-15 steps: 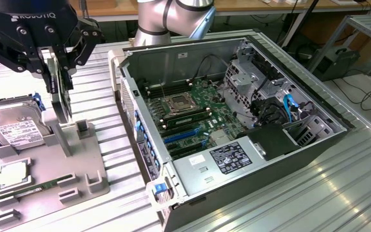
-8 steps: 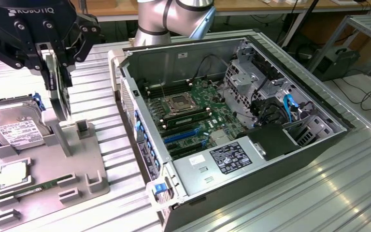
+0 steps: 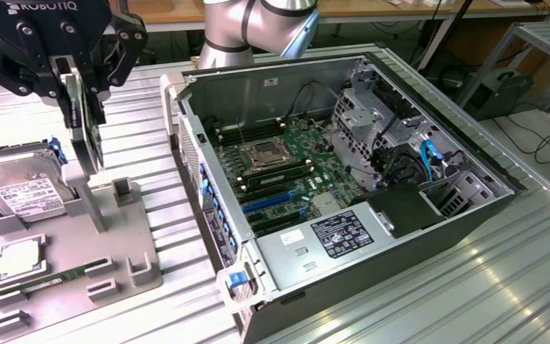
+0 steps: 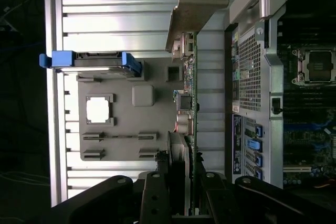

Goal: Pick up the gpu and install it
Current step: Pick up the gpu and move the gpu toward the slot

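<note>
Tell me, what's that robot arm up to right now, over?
End effector shut on gpu. Card on edge above gray tray, not yet in computer case. Case's near wall stands between.

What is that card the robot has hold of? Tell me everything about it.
It is a thin green circuit card, hanging upright and seen edge-on. A silver metal bracket forms one end; a dark fan sits on one face. The gripper clamps its upper edge, holding it over the gray tray.
</note>
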`<state>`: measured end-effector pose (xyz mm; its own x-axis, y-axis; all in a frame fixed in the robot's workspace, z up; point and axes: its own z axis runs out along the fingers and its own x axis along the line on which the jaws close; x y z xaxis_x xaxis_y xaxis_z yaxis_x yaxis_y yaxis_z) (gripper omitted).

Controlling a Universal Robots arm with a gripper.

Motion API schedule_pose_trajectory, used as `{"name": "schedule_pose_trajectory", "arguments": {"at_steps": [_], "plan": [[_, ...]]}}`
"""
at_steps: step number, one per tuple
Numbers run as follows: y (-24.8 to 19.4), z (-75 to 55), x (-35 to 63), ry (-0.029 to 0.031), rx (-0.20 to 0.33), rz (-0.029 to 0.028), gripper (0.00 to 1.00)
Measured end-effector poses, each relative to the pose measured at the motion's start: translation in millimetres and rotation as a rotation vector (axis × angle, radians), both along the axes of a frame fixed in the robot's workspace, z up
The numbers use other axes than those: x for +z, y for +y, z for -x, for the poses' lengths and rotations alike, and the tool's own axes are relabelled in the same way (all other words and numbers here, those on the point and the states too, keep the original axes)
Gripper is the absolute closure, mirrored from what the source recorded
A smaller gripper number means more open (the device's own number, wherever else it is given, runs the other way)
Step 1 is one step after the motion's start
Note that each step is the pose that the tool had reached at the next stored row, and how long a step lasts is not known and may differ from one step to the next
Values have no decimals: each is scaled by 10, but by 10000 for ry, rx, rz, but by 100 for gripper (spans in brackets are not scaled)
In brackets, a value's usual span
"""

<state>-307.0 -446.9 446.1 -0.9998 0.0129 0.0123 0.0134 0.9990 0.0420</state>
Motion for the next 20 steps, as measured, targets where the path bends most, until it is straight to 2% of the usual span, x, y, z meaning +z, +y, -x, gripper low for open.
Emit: {"name": "schedule_pose_trajectory", "arguments": {"at_steps": [10,15,20], "plan": [[0,0,81,1,0,0,73],[0,0,155,7,1,0,73],[0,0,160,7,0,2,73]]}}
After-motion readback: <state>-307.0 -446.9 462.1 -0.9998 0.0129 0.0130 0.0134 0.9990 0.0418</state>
